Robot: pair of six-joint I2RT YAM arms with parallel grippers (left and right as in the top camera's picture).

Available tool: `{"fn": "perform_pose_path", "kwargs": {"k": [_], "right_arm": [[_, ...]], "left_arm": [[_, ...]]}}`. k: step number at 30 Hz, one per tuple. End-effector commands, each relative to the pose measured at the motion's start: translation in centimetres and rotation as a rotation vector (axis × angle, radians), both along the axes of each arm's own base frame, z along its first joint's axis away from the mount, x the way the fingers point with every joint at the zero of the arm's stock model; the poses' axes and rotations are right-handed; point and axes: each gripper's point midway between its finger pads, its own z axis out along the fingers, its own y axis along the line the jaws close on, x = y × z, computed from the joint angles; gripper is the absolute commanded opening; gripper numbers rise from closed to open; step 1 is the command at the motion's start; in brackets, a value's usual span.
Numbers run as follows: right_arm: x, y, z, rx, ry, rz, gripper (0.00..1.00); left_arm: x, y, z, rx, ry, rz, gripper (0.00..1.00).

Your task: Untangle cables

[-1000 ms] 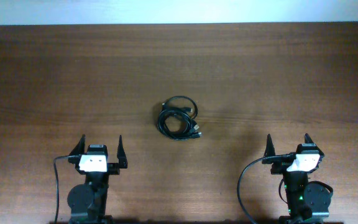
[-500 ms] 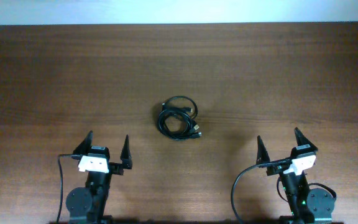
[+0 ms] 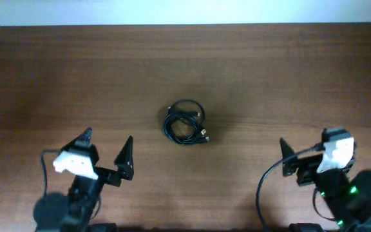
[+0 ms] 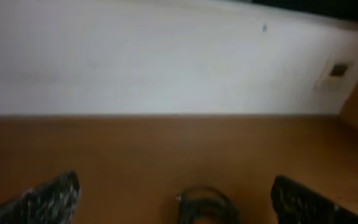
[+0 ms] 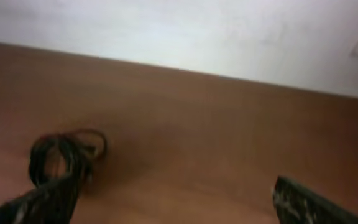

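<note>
The cables (image 3: 185, 123) lie as one small looped black bundle with small metallic plug ends at the middle of the wooden table. The bundle shows blurred at the bottom centre of the left wrist view (image 4: 205, 203) and at the lower left of the right wrist view (image 5: 61, 152). My left gripper (image 3: 105, 152) is open and empty, near the front left, well short of the bundle. My right gripper (image 3: 308, 151) is open and empty at the front right, also apart from the bundle.
The wooden table (image 3: 288, 77) ends at a pale wall along the far side. Thick black arm cables hang by each base, left (image 3: 44, 174) and right (image 3: 263, 193). A wall plate (image 4: 339, 70) shows far off in the left wrist view.
Both arms have lifted and swung: the left gripper moved slightly forward, the right gripper moved right and turned. Both stay open. The cable bundle has not moved.
</note>
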Motion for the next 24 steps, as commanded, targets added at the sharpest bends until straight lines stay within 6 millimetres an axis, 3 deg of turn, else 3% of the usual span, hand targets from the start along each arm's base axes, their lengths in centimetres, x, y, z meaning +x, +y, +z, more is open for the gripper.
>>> {"fn": "perform_pose_path", "kwargs": {"k": [1, 6, 11, 16, 18, 20, 22, 24], "right_arm": [[0.2, 0.0, 2.8, -0.002, 0.081, 0.001, 0.99], [-1.1, 2.3, 4.4, 0.060, 0.183, 0.131, 0.99], [-3.6, 6.2, 4.0, 0.182, 0.250, 0.352, 0.99], [-1.9, 6.1, 4.7, 0.215, 0.229, 0.326, 0.99], [-0.5, 6.0, 3.4, 0.238, 0.299, 0.313, 0.95], [2.0, 6.0, 0.9, 0.307, 0.442, 0.271, 0.94], [4.9, 6.1, -2.8, 0.341, 0.599, 0.247, 0.94], [6.4, 6.8, -5.7, 0.349, 0.705, 0.256, 0.94]], "left_arm": [[1.3, -0.4, 1.9, -0.019, 0.112, -0.028, 0.99], [1.2, -0.8, 2.7, -0.038, 0.281, -0.054, 0.99], [-0.1, -0.9, -0.1, -0.050, 0.418, -0.051, 0.99], [-0.5, -0.9, -1.1, -0.054, 0.462, -0.050, 0.99], [-0.3, -0.9, -1.3, -0.055, 0.471, -0.050, 0.99], [0.0, -0.9, -1.6, -0.058, 0.488, -0.054, 0.99], [0.0, -1.6, -1.5, -0.072, 0.485, -0.093, 0.99], [0.0, -1.7, -1.4, -0.074, 0.483, -0.099, 0.99]]}}
